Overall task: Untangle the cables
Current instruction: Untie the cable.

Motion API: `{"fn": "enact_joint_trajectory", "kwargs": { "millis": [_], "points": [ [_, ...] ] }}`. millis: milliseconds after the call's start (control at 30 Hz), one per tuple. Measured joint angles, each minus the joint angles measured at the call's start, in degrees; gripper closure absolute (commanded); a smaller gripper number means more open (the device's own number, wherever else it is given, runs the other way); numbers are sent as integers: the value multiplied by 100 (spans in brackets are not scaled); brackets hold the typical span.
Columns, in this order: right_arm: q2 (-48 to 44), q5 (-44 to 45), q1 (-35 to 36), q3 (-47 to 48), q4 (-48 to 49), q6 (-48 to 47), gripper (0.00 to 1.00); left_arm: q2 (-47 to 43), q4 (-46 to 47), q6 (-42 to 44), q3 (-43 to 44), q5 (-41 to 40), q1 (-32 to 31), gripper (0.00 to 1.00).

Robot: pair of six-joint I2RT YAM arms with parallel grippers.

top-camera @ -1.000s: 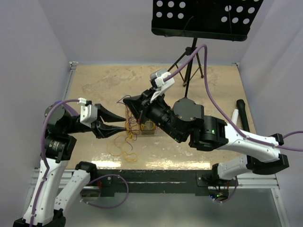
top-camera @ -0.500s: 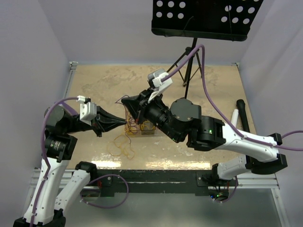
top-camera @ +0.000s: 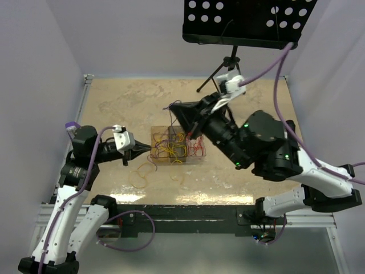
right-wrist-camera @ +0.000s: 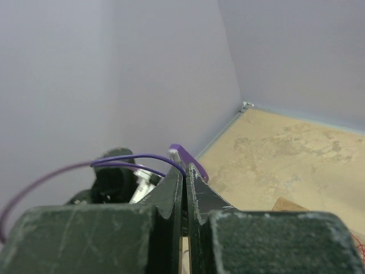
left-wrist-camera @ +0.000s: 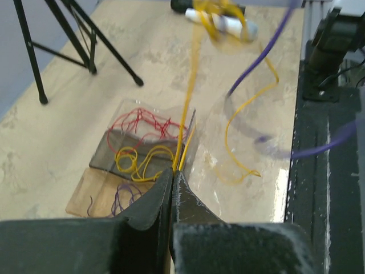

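Left gripper (left-wrist-camera: 173, 173): clenched on a yellow wire (left-wrist-camera: 191, 74) that runs taut up from its tips, which sit at the left end of the tray.
Right gripper (right-wrist-camera: 184, 171): raised over the tabletop toward the far edge – clamped on a dark purple wire (right-wrist-camera: 142, 154) that loops out from its tips.
Cables (top-camera: 171, 145): red, yellow and purple loops in a clear tray (left-wrist-camera: 111, 153) near the middle of the tabletop, slightly toward the near edge.
Loose yellow loops (top-camera: 140, 178): on the bare surface between the tray and the near edge.
Music stand (top-camera: 245, 20): beyond the far edge, with its tripod legs (left-wrist-camera: 85, 34) standing on the tabletop by that edge.
Microphones (left-wrist-camera: 225, 23): by the right edge.
In the way: the right arm (top-camera: 268, 151) stretches over the right half of the tabletop, hiding the surface beside the tray – a blurred purple wire crosses the left wrist view.
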Motion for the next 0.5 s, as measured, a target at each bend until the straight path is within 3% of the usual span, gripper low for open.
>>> {"fn": "enact_joint_trajectory", "kwargs": {
  "millis": [267, 500],
  "points": [
    [-741, 455, 0, 229, -284, -70, 100, 63, -382, 1338, -442, -529, -4, 100],
    [-1147, 726, 2, 505, -216, -70, 100, 179, -837, 1899, -868, -1099, 0, 100]
  ]
}}
